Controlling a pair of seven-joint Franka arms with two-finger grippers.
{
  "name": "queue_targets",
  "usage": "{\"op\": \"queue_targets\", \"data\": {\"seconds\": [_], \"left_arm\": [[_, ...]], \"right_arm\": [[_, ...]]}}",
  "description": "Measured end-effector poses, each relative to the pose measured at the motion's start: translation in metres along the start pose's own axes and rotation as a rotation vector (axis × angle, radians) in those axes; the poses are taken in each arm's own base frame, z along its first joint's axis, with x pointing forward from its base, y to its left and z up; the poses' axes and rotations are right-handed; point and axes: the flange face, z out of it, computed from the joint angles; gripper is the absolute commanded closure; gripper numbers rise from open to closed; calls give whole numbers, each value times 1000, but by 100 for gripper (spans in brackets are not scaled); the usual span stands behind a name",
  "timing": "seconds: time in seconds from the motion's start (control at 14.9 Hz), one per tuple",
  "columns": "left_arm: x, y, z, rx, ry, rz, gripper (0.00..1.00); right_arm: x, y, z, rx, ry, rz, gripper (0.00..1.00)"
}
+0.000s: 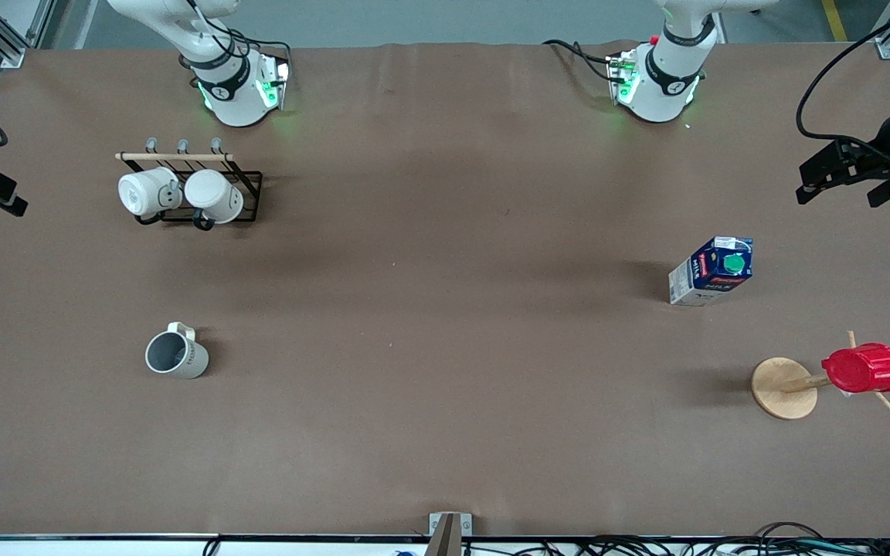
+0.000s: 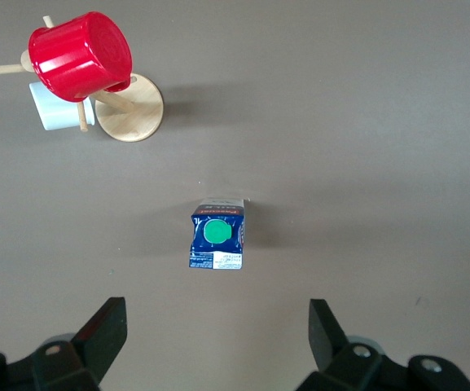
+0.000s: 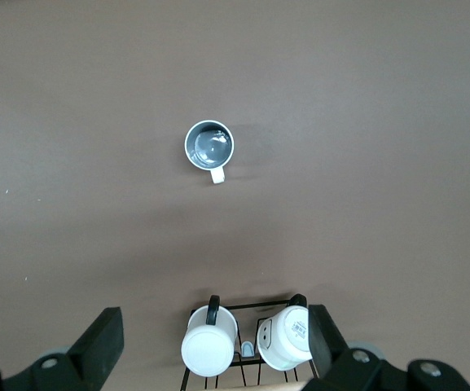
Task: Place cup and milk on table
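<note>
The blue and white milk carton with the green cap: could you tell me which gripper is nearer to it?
Left. The left gripper hangs open above the table, with the milk carton below it. The right gripper is up over the black mug rack, toward the right arm's end.

Grey-beige cup (image 1: 176, 356) upright on brown table (image 1: 429, 324), blue-white milk (image 1: 711, 271) upright, green cap, well apart
</note>
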Motion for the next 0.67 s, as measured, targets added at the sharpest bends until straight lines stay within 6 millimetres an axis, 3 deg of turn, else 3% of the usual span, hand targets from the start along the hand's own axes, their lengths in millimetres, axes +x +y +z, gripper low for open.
{"op": "queue_targets", "data": {"seconds": [0.47, 0.67], "left_arm": [[0, 1, 0, 0, 0, 1, 1], [0, 0, 0, 0, 0, 0, 1]], "right_arm": [[0, 0, 0, 0, 1, -1, 0], [12, -2, 16, -2, 4, -7, 0]]}}
